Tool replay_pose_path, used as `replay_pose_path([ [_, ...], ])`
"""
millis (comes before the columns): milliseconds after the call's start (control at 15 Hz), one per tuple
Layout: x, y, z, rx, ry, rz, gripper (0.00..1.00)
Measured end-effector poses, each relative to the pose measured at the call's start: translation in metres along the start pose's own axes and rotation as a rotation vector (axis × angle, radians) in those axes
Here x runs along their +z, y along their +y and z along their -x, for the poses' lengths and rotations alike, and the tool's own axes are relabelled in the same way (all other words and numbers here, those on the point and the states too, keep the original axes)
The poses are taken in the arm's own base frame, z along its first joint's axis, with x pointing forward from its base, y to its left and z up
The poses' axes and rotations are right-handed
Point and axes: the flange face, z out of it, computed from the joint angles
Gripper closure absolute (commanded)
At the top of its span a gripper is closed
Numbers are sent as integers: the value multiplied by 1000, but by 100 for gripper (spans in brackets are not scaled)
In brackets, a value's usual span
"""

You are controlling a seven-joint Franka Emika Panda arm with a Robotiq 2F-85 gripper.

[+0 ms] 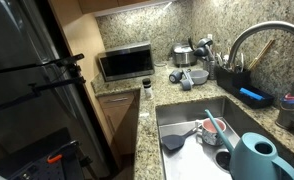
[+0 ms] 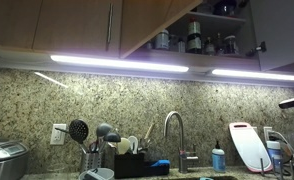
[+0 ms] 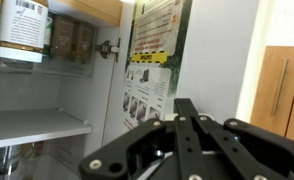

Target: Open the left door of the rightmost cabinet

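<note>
Above the granite backsplash (image 2: 137, 100), the open cabinet (image 2: 239, 20) holds several jars (image 2: 194, 40).

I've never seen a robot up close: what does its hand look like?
In the wrist view the gripper is plain black: flat, angular bars hinged into a linkage with round pivot pins at the joints, narrowing toward the tips. No cables, labels or coloured markings show on it.
</note>
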Motion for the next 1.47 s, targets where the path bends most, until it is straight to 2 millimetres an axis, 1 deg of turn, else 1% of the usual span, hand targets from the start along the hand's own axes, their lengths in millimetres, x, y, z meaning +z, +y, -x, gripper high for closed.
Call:
replay_pose_path([
  [267, -8, -14, 3, -39, 9, -26, 100],
  [533, -17, -24, 7, -109, 24, -98, 100],
  [867, -38, -47, 17, -206, 58, -220, 100],
  [1067, -53, -63, 29, -288, 74, -282, 100],
  [1267, -71, -78, 54, -386, 83, -337, 100],
  [1400, -84, -78, 67, -421, 104, -359, 100],
  [1467, -93, -73, 68, -420, 123, -362, 100],
])
